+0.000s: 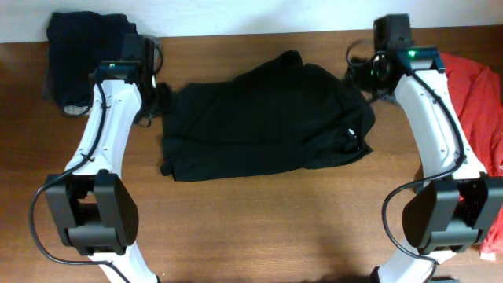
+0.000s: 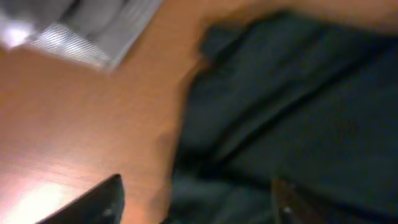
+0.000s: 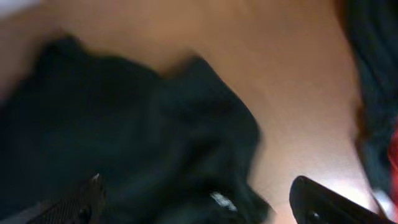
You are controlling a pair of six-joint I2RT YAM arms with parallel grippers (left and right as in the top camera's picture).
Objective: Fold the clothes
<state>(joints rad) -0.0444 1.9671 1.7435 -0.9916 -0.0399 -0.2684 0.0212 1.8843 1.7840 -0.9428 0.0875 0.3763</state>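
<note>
Garment point(image 1: 263, 118), black, between wide left pincer point(image 2: 196, 185) and wide right pincer point(image 3: 196, 186); red cloth point(image 1: 481, 102), dark pile point(image 1: 78, 47) beside.

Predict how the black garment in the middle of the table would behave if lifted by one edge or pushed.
Probably floppy: the black garment lies in soft creases with an uneven outline, so a lifted edge would likely sag. It seems light for its spread, lying thin on the table. Pushed, it would probably bunch, not slide whole.
</note>
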